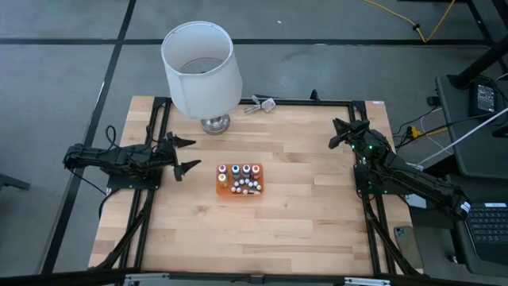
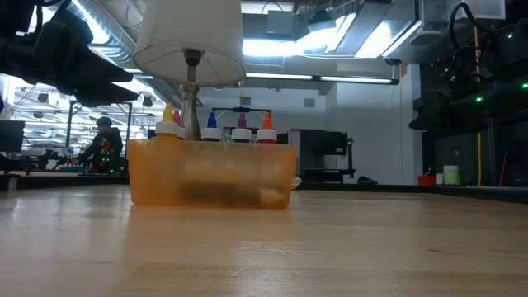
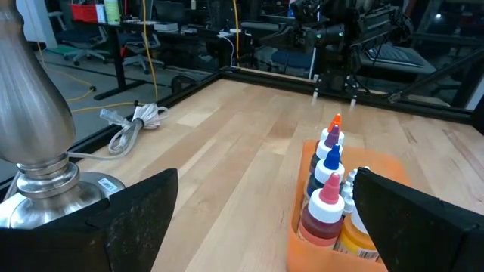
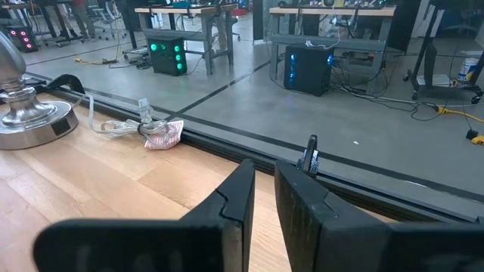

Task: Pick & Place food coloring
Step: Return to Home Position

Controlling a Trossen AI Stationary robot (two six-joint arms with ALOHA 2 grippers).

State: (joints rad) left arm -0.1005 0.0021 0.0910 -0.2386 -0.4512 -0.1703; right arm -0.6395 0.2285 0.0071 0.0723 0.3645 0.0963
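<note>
Pale butcher-block worktop (image 1: 262,230), made of smooth strips of light wood, bordered by a black metal frame (image 1: 333,102) and standing on a grey concrete floor. The low view looks past it into a lit workshop.

At the left edge, about halfway along, the left gripper (image 1: 188,155) hovers with its two dark matte fingers (image 3: 128,219) spread wide. It holds nothing and points at the bin, clear of it.

Toward the far edge, left of centre, stands a table lamp with a white drum shade (image 1: 201,67) on a turned, brushed-metal base (image 3: 38,159). A bundled grey cable (image 1: 262,103) lies just beside it at the far edge.

Near the middle of the worktop sits a translucent orange plastic bin (image 1: 217,191), rectangular with rounded corners. The food coloring bottles (image 1: 240,171) stand inside it. They are small squeeze bottles with coloured or white caps.
- **Far side of the bin:** the taller bottles form a row. The left wrist view shows a red body (image 3: 324,215), a blue one (image 3: 330,165), a purple one (image 3: 332,140) and an orange tip (image 3: 336,121).
- **Near side of the bin:** shorter bottles with round white caps (image 1: 248,187) cluster here.

Near the right edge, toward the far right corner, the right gripper (image 1: 336,133) hangs with its fingers (image 4: 234,204) drawn together to a thin slit, gripping nothing.
</note>
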